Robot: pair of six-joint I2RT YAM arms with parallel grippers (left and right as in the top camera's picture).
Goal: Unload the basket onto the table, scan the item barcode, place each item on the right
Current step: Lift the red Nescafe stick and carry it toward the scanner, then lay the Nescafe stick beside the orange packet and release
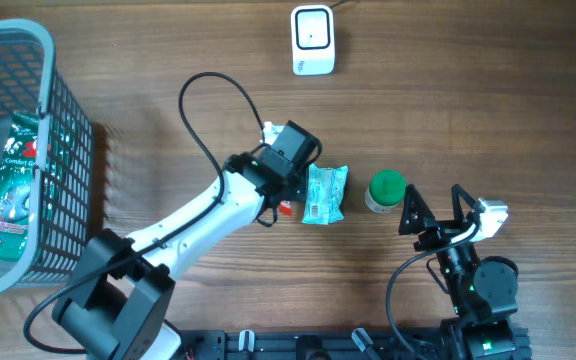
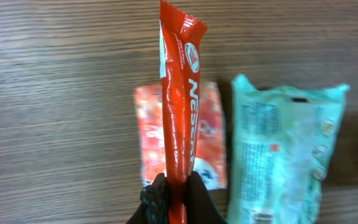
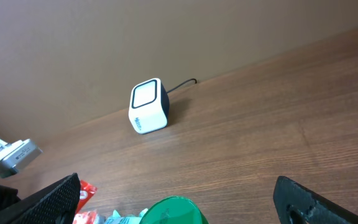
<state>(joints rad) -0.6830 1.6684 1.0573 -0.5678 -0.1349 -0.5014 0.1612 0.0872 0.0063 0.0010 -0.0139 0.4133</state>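
The red stick packet [image 2: 178,106] is being pinched endwise by the left gripper [image 2: 176,198], long axis running straight out from the jaws; the scanner [image 1: 313,40] is lying at twelve o'clock overhead; the right gripper [image 1: 433,212] is being held spread

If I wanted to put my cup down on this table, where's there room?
Bare wood: the stretch between the basket and the scanner, and the far corner right of the scanner. Crowded: the middle, where the teal packet, green-lidded jar, left gripper and right gripper sit close together.
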